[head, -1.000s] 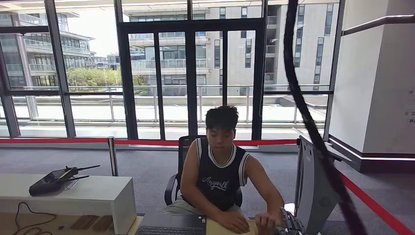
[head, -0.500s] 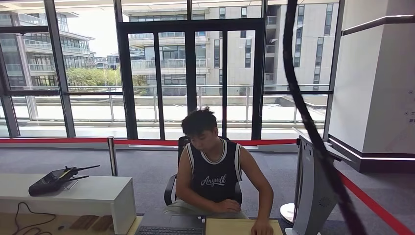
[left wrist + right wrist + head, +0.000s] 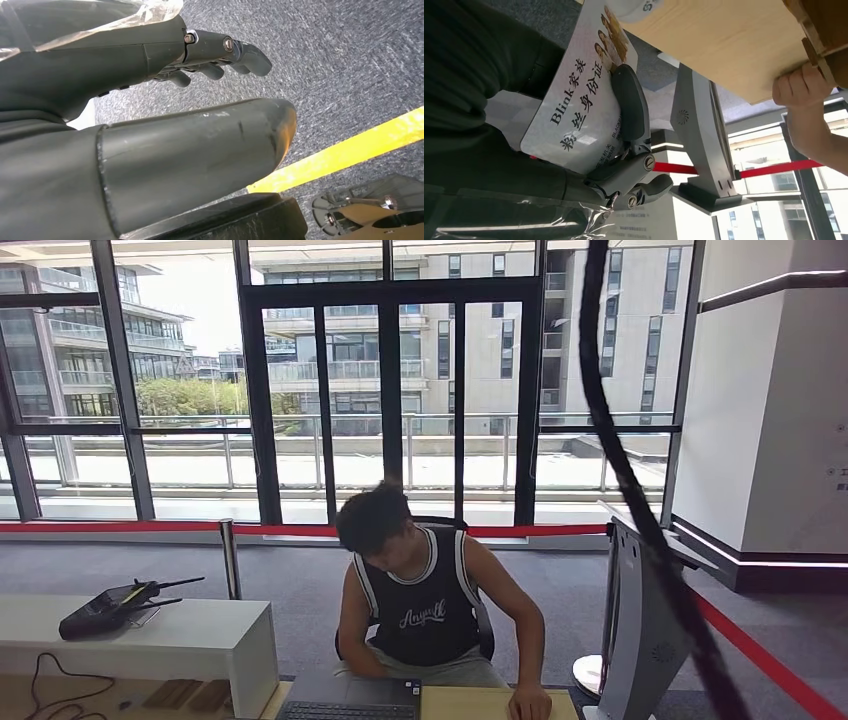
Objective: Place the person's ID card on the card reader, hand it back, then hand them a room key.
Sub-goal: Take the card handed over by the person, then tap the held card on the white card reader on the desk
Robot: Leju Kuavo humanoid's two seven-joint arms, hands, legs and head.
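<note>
Glass-walled lobby, red barrier tape behind; we see a person (image 3: pixel 415 605) seated mid-frame, leaning over the wooden counter (image 3: pixel 470 704) at the bottom edge, one hand flat on it. Right hand (image 3: pixel 624 150) at left of the right wrist view, fingers (image 3: pixel 629 107) grasping the ID card (image 3: pixel 574 100). Left hand (image 3: pixel 150 110) above grey carpet, fingers released, nothing held.

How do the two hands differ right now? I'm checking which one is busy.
The right hand holds the ID card, a finger pressed across its face; the left hand holds nothing, fingers apart. The right hand is up near the desk; the left hangs over carpet. Both are grey.
</note>
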